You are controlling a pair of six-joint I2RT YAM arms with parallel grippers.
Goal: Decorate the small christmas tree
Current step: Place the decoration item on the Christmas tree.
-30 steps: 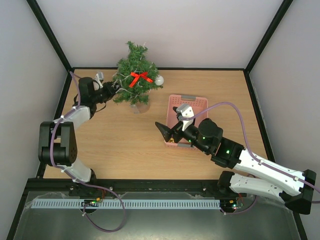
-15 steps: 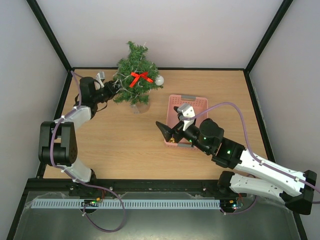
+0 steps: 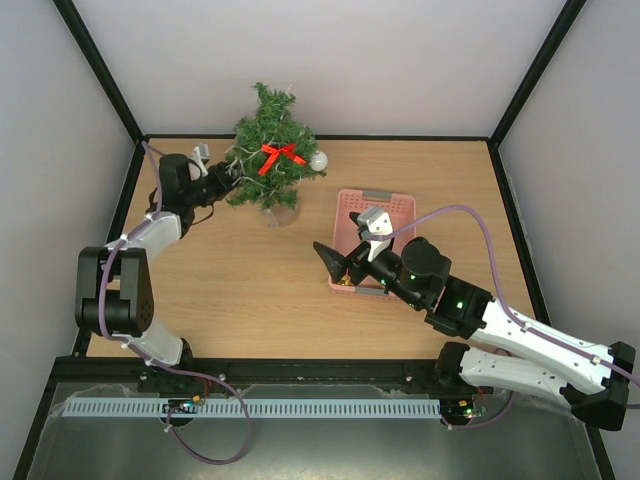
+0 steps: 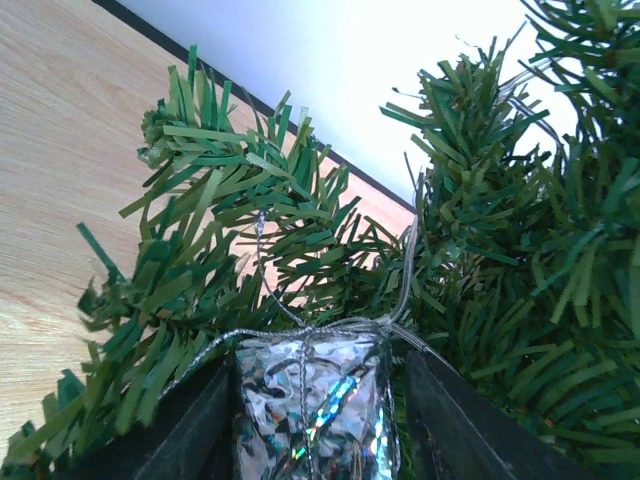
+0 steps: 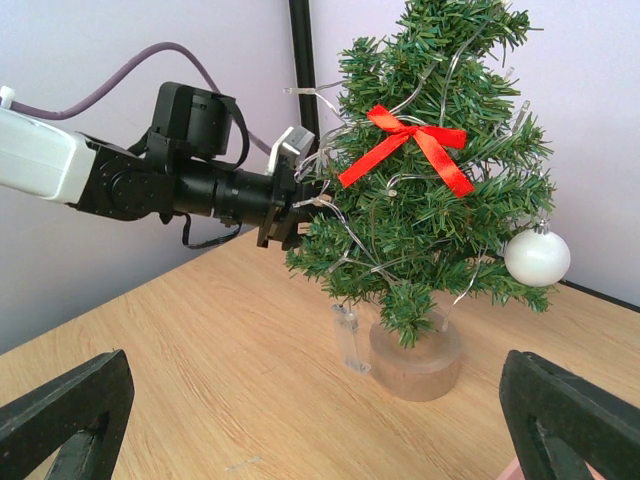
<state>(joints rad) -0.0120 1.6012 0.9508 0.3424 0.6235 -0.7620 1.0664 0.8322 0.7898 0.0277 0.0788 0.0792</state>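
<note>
**Decoration partly done.** The small tree [image 3: 272, 160] stands at the desk's [image 3: 250, 300] far edge, left of centre, already carrying a red bow [image 3: 281, 155] and a white ball [image 3: 318, 160]. The left jaws, partly apart, flank a silver parcel [image 4: 312, 400] among the left branches; whether they grip it cannot be told. The right jaws gape empty over the pink basket [image 3: 405, 200]. The wall is close behind the tree, with open desk in front.

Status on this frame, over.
Left gripper jaws parted around silver foil gift-box ornament among branches of small green christmas tree. Right gripper wide open, empty, by pink plastic basket. Nothing blocking.
</note>
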